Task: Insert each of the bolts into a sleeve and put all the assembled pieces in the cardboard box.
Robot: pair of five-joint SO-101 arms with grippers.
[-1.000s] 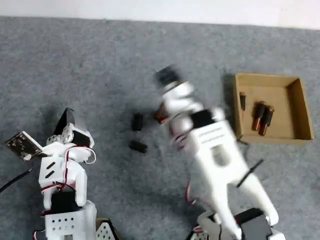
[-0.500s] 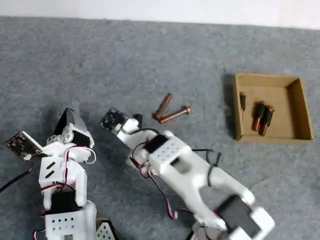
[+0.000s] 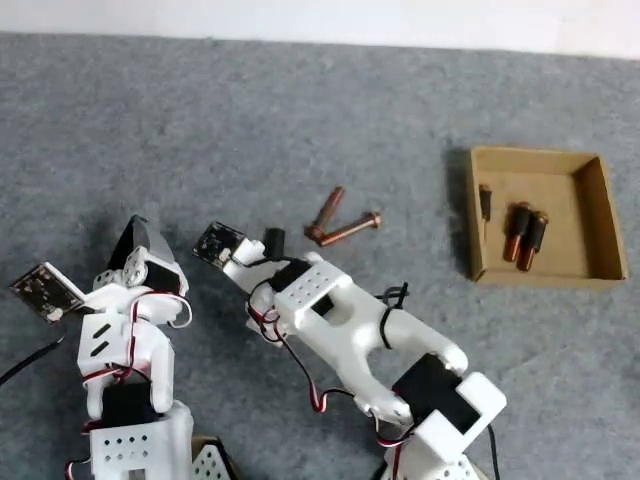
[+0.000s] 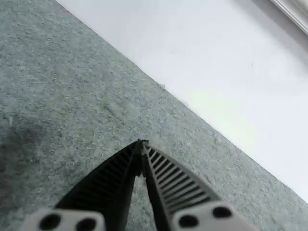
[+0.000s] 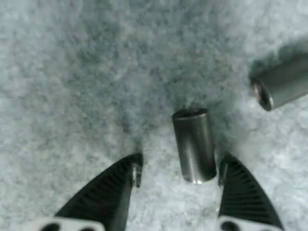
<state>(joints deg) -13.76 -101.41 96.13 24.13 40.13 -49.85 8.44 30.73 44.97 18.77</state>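
Down at the right wrist camera, I've got the right jaws spread wide open with nothing gripped, and a dark sleeve (image 5: 194, 145) lies flat on the grey bench (image 5: 72, 57) in the gap between them. It runs roughly lengthwise along the jaws and sits much nearer one jaw than the other. It's so close to that tip that I can't tell whether they touch, and it's clearly apart from the opposite jaw. A second sleeve (image 5: 281, 84) lies farther out beyond the jaws, angled, with its open end turned toward the first. From the high camera, the right arm (image 3: 330, 320) is bent low over the middle of the bench, and one dark sleeve (image 3: 273, 241) peeks out just beside its wrist. I can't say which of the two that one is. Past the arm, two copper bolts (image 3: 326, 213) (image 3: 348, 229) lie loose in a V, their ends meeting at the near corner. Well off to the right sits the cardboard box (image 3: 536, 154), with two assembled pieces (image 3: 516, 232) (image 3: 532, 241) side by side inside and a thinner dark piece (image 3: 485, 203) near its left wall. Over on the left arm (image 3: 130, 340), the left jaws are closed tip to tip on nothing, pointing across bare grey bench toward the white wall, well apart from sleeves, bolts and box.
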